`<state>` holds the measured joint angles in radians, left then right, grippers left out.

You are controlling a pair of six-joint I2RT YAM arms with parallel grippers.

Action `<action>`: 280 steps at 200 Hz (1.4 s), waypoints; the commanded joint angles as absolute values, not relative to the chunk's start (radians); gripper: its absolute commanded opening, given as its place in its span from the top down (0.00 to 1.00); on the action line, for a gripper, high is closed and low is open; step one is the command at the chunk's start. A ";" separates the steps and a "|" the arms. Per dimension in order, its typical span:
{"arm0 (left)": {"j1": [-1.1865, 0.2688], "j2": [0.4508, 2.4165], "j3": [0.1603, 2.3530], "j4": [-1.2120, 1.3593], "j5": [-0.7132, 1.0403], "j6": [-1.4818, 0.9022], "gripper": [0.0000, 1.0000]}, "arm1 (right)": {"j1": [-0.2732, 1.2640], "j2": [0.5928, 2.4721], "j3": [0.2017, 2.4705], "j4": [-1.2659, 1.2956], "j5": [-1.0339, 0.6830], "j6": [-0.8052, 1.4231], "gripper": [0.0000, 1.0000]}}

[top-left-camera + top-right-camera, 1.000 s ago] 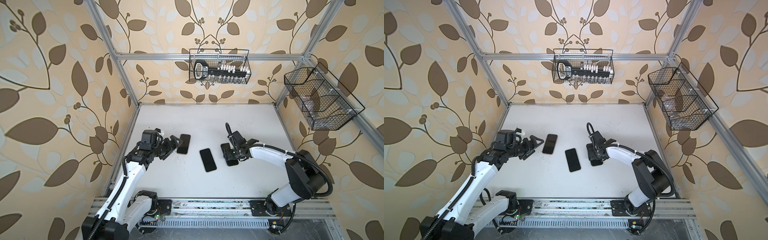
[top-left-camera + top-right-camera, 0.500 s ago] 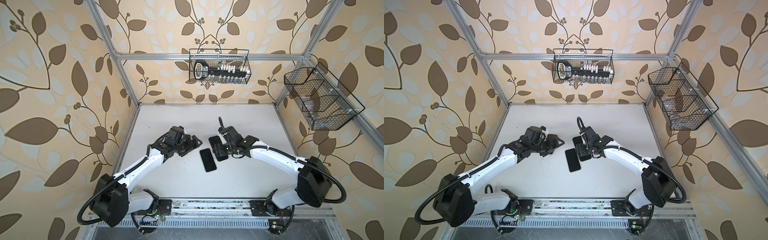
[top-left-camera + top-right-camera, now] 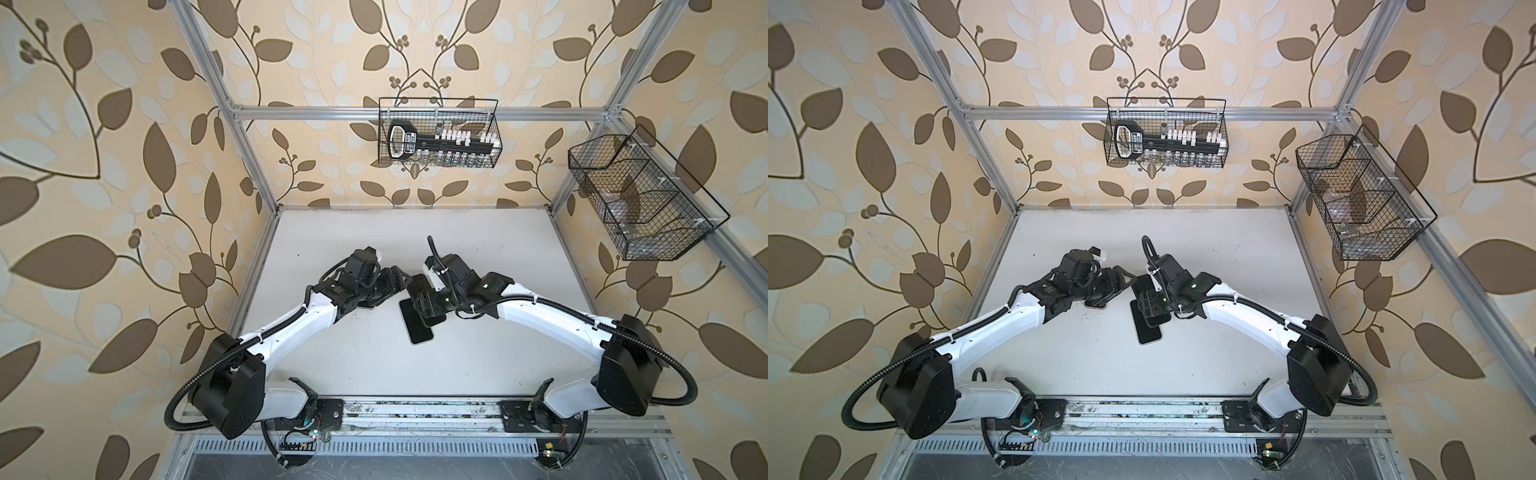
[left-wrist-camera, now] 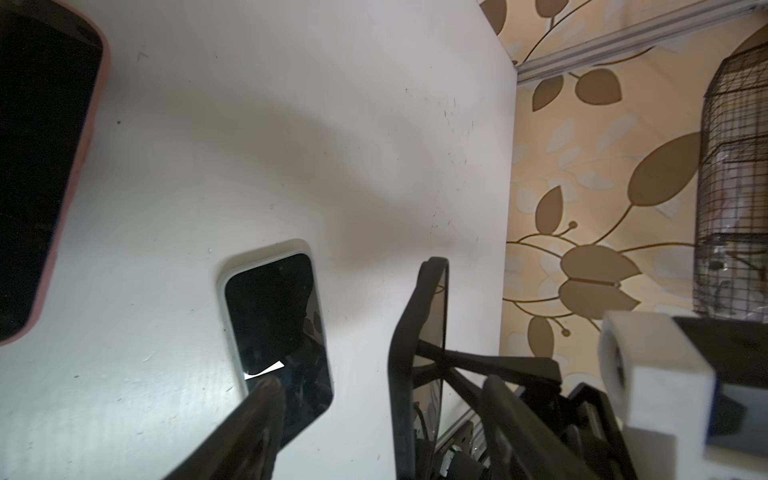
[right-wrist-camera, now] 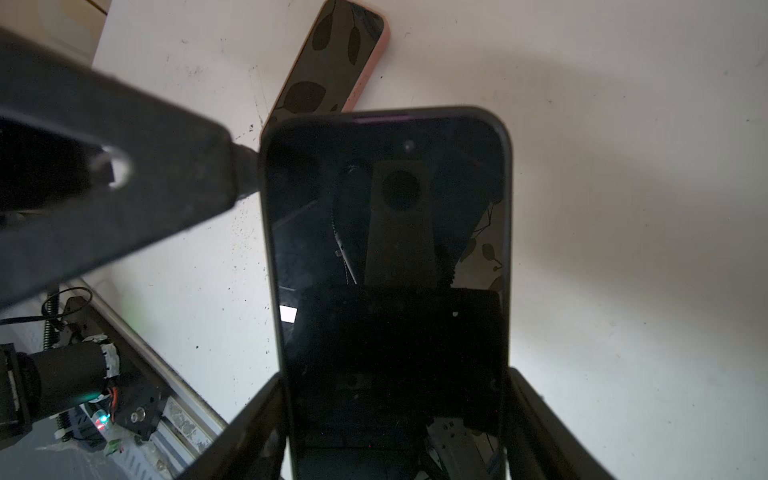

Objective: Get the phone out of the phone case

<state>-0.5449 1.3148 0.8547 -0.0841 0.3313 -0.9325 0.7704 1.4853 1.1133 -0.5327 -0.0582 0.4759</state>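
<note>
The phone [image 5: 386, 232] sits in a black phone case [image 5: 508, 208] and is lifted off the white table [image 3: 498, 249]. My right gripper [image 5: 395, 390] is shut on the case's two long sides near its lower end. In both top views the cased phone [image 3: 419, 286] [image 3: 1144, 284] hangs between the two grippers. My left gripper [image 4: 382, 384] is open. The phone's free end [image 4: 419, 332], seen edge-on, stands between its fingers with a gap on the back side. One left finger [image 5: 124, 187] touches the case's side edge near the top.
A phone in a pink case [image 5: 332, 62] [image 4: 41, 166] lies flat under the left gripper. A white-rimmed phone [image 4: 274, 332] [image 3: 415, 326] lies on the table below the held one. Wire baskets hang on the back wall [image 3: 438, 133] and the right wall [image 3: 640, 195].
The right gripper has lifted the cased phone and carried it left towards the middle. The left arm has swung right to meet it, and its jaws have narrowed around the phone's end.
</note>
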 commanded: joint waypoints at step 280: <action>-0.583 1.321 1.005 0.005 0.213 -0.898 1.00 | 0.623 1.241 1.096 -0.441 -0.163 0.514 0.16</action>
<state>-0.5945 1.3830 0.9047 -0.0425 0.2405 -0.9451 0.6659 1.3186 1.1183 -0.4431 -0.1394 0.5045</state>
